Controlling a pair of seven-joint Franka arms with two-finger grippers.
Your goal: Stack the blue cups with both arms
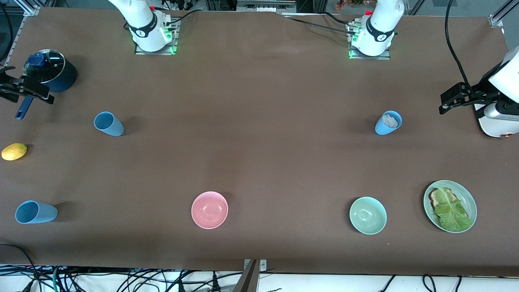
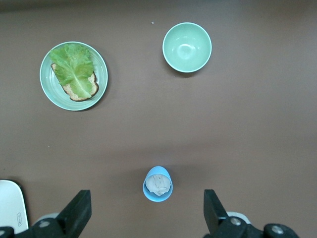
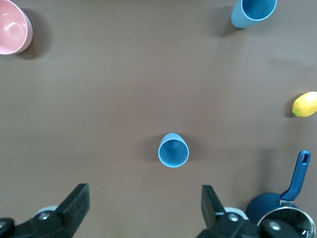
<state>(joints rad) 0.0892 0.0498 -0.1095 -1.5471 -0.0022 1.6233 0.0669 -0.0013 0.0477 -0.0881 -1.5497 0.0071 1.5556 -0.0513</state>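
Nearest the camera stands one light-blue plastic cup (image 1: pixel 35 212) at the right arm's end; two more cups (image 1: pixel 108 123) (image 1: pixel 388 123) stand farther. Left claw (image 2: pixel 146 213) and right claw (image 3: pixel 143 210) hover open, each over a cup.

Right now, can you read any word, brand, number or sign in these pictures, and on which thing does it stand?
None can be read.
Right arm's base: a round black mark, too small to read.
Left arm's base: a like mark, too small.
White part in the left wrist view: a small label, blurred.
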